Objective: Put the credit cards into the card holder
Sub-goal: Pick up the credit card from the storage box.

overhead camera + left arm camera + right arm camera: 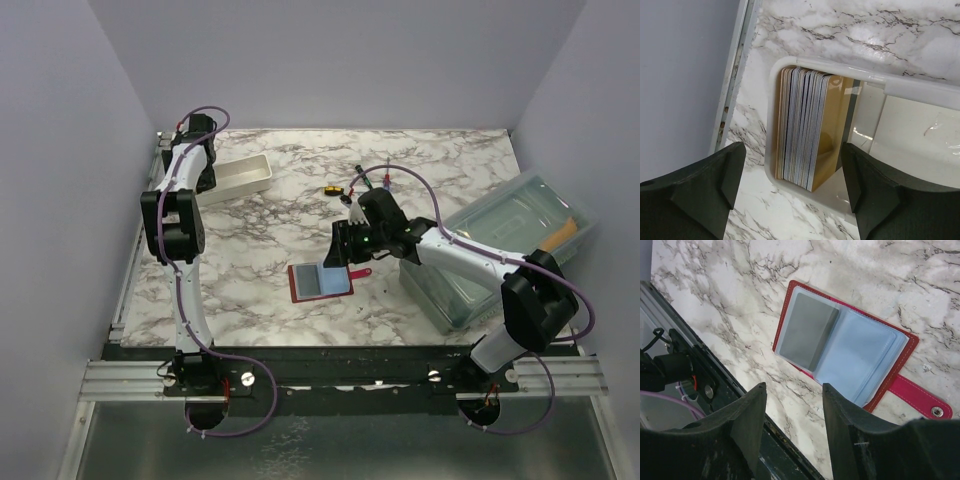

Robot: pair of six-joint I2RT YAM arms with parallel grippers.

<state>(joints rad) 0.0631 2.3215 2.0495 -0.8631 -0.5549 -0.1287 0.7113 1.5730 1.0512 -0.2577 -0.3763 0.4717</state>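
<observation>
The top external camera looks down from above and behind the arm bases, far enough back to take in the whole marble table (pixel 270 225), with the white tray (pixel 240 175) beyond and left of the open card holder (pixel 320 282). The left wrist camera hangs close over one end of the white tray (pixel 840 67), facing down past the left gripper (pixel 792 165) onto a stack of cards (pixel 805 130). The right wrist camera looks down at close range past the right gripper (pixel 795 390) onto the card holder (pixel 840 345); the top view shares both patches.
</observation>
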